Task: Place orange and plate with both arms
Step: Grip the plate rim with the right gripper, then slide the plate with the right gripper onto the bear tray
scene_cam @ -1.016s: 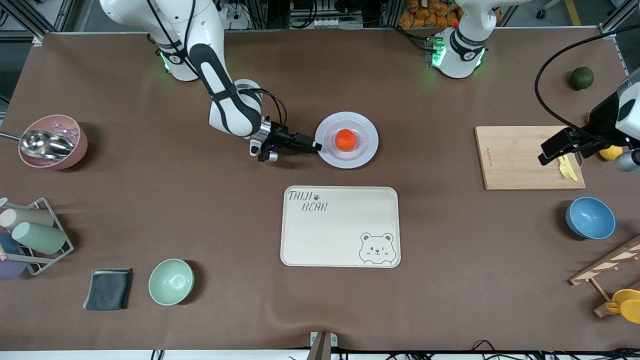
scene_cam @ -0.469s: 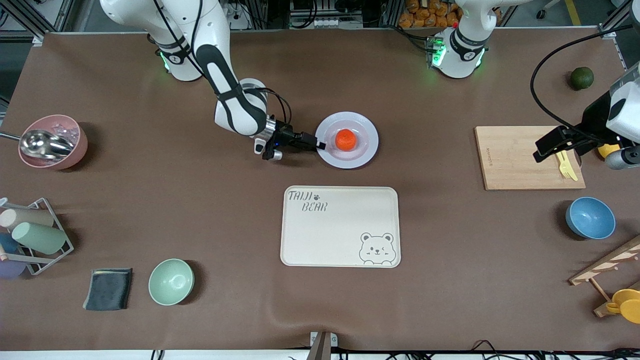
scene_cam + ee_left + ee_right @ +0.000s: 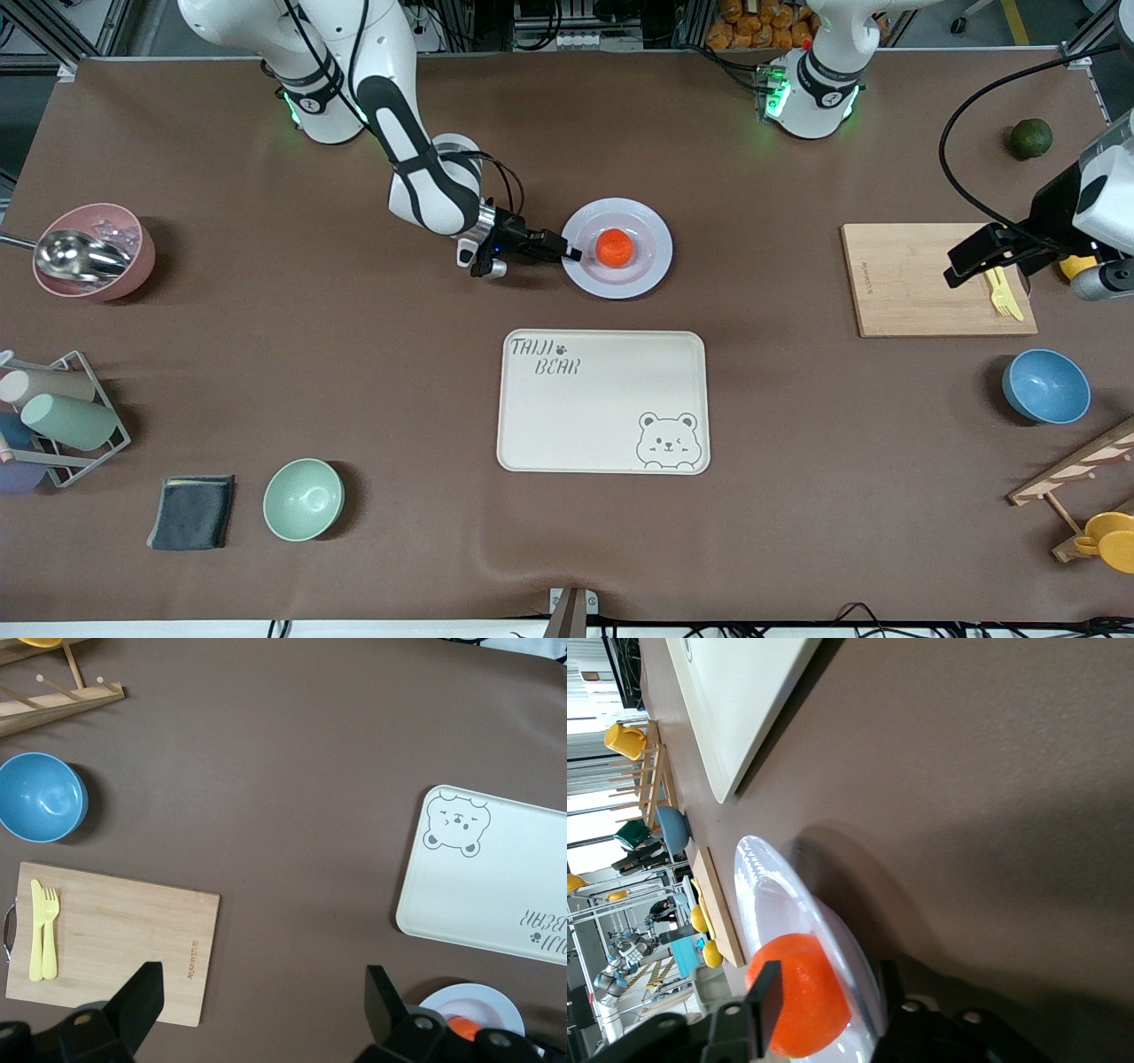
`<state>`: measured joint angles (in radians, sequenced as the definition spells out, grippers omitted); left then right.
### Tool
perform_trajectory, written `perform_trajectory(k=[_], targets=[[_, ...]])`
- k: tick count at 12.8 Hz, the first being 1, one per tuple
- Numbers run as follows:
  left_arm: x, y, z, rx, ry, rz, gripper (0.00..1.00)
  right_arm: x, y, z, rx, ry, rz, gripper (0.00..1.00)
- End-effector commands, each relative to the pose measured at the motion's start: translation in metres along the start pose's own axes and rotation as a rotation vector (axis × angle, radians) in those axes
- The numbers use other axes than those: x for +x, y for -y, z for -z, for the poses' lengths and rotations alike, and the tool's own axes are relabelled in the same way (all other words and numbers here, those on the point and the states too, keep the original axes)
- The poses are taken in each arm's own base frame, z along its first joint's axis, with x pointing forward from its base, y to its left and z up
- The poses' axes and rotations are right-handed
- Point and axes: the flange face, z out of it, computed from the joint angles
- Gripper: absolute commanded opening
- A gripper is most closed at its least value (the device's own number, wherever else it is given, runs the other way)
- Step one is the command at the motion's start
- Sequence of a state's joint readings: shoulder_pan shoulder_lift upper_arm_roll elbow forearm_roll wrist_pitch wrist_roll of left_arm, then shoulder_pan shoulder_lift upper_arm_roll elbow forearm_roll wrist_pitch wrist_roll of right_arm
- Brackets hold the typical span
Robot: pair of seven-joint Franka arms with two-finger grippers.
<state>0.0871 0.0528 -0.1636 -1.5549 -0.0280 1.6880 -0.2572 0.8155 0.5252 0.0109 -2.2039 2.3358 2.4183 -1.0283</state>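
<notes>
The pale lavender-white plate (image 3: 651, 266) lies on the table between the bear tray and the robots' bases, with the orange (image 3: 613, 247) resting in its middle. My right gripper (image 3: 574, 253) is low at the plate's edge on the right arm's side. In the right wrist view the right gripper (image 3: 828, 979) is open, with one finger above the plate (image 3: 766, 877) beside the orange (image 3: 797, 1001) and the other under the rim. My left gripper (image 3: 961, 270) hangs open and empty over the wooden cutting board (image 3: 921, 292); the left gripper (image 3: 263, 979) shows bare table between its fingers.
A cream bear tray (image 3: 602, 403) lies nearer the camera than the plate. A yellow fork (image 3: 1003, 297) lies on the board, with a blue bowl (image 3: 1045, 385) and a dark green fruit (image 3: 1030, 138) nearby. A green bowl (image 3: 303, 499), a pink bowl (image 3: 93, 252), a cup rack (image 3: 53, 416) and a cloth (image 3: 192, 511) are at the right arm's end.
My right gripper has slid toward the plate until its jaws straddle the rim, and they have narrowed. The left arm shifted slightly over the board, then held still.
</notes>
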Motion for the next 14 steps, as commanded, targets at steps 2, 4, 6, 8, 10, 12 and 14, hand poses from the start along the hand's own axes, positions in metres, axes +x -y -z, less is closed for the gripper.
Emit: perform_trajectory(k=[2, 4, 6, 8, 10, 12, 14], targets=[[-0.008, 0.0, 0.005, -0.007, 0.001, -0.022, 1.0, 0.001, -0.001, -0.008, 0.003, -0.023, 0.017, 0.0], [-0.008, -0.001, 0.006, -0.009, 0.0, -0.022, 1.0, 0.005, 0.003, -0.007, 0.011, -0.03, 0.011, 0.0], [-0.009, -0.001, 0.007, -0.008, -0.003, -0.022, 1.0, 0.008, 0.011, -0.003, 0.026, -0.037, 0.007, 0.0], [-0.009, -0.002, 0.008, -0.009, -0.005, -0.024, 1.0, 0.009, 0.032, 0.002, 0.06, -0.043, 0.01, 0.0], [-0.01, -0.003, 0.01, -0.01, -0.009, -0.026, 1.0, 0.008, 0.055, 0.008, 0.097, -0.045, -0.006, 0.0], [-0.01, -0.006, 0.01, -0.011, -0.012, -0.03, 1.0, 0.013, 0.072, 0.016, 0.129, -0.055, -0.021, 0.0], [-0.01, -0.006, 0.01, -0.011, -0.012, -0.03, 1.0, 0.028, 0.08, 0.027, 0.153, -0.083, -0.043, 0.0]])
